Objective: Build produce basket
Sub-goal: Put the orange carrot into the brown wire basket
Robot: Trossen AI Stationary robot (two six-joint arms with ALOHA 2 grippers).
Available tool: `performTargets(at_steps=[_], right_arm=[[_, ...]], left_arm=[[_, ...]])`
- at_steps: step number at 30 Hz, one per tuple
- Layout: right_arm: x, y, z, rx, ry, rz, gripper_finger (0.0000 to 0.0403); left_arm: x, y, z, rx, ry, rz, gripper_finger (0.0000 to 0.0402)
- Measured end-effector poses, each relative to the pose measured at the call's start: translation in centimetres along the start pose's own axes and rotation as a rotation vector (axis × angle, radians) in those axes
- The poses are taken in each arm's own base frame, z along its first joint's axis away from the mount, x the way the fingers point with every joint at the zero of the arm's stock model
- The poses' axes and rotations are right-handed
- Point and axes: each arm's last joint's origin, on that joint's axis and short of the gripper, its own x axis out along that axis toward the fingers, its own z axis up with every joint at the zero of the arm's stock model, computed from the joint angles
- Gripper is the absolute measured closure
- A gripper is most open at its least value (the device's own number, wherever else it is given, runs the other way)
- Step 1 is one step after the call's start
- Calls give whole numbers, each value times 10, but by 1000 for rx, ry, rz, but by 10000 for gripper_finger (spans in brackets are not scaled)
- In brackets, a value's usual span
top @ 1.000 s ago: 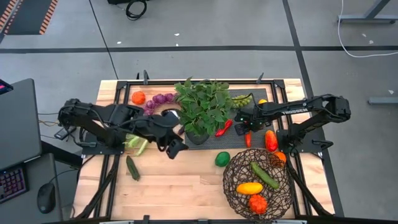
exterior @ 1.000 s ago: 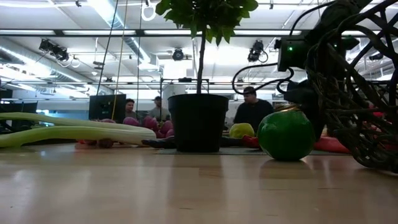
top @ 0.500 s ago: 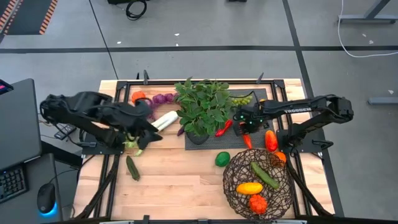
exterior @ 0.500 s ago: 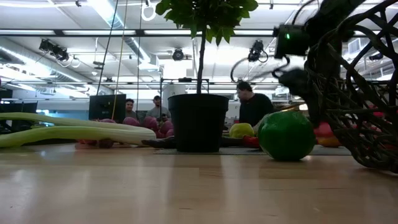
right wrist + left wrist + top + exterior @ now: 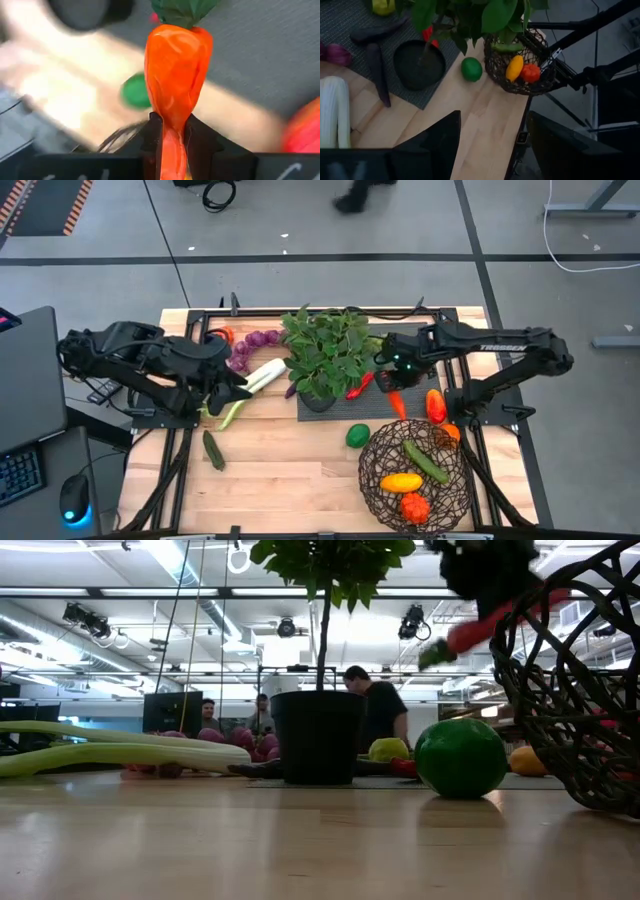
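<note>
The right gripper (image 5: 172,145) is holding a carrot (image 5: 176,75) with its jaws clamped on it, above the desk (image 5: 290,470); the left gripper's (image 5: 492,145) jaws are standing apart.

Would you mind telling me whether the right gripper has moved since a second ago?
Yes. The right gripper, shut on the orange carrot, has lifted it off the black ribbed mat.

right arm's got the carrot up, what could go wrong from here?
1. The right pincer pinches the carrot around its middle, so it might swing or slip out.
2. The basket already holds several pieces; a dropped carrot may bounce out.
3. The potted plant stands close by and could get clipped.
</note>
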Motion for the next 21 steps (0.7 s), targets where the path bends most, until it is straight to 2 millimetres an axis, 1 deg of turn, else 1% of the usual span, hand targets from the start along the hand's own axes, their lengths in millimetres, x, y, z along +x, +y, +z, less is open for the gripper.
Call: performTargets(at_steps=[4, 9, 15, 18, 21], right_arm=[[-10, 16, -25, -9, 137, 81, 334], [-6, 24, -66, -58, 264, 55, 332], [-3, 25, -109, -87, 263, 0, 332], [-2, 23, -122, -100, 237, -16, 332], [0, 20, -128, -80, 208, -36, 332]], left_arm=[[0, 0, 0, 1, -16, 14, 170], [0, 2, 3, -19, -106, 89, 170], [-1, 3, 5, -82, -175, 127, 170], [-1, 4, 6, -82, -195, 145, 170], [-1, 4, 6, -88, -199, 147, 170]])
